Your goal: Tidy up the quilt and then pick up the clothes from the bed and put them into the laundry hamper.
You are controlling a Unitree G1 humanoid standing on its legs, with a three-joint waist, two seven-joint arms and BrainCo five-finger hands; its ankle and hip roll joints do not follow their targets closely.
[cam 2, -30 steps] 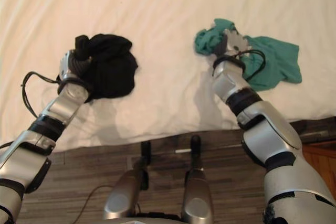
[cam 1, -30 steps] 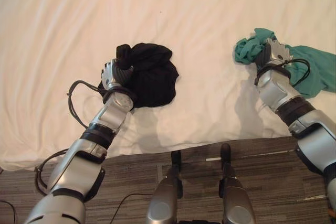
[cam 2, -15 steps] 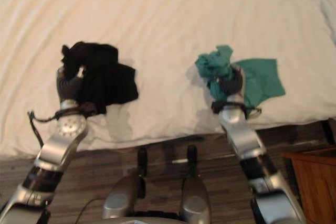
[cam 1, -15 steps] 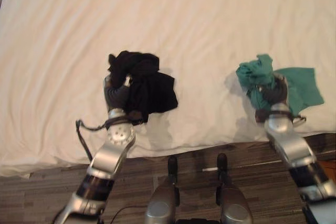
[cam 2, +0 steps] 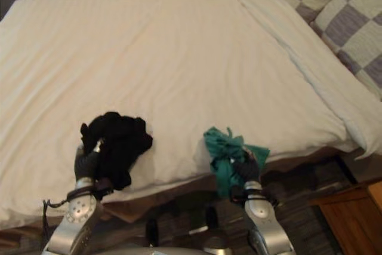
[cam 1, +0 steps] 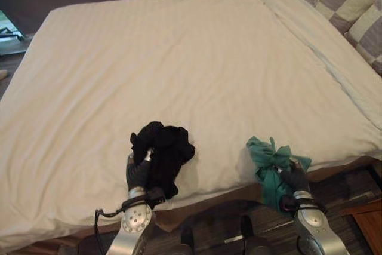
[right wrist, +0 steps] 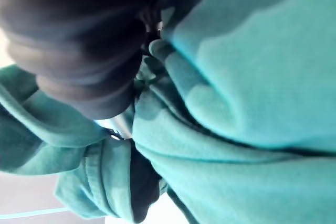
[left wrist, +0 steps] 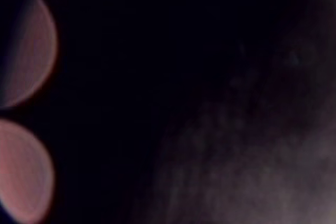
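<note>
- The left hand is closed around the black garment, lifted at the bed's near edge.
- The right hand grips the green garment, which hangs just past that edge.
- Beyond, the quilt lies smooth: tidying looks done.
- Both garments are yet to go into the hamper.

Fingers of the left hand buried in the black garment, checked pillows cropped.
</note>
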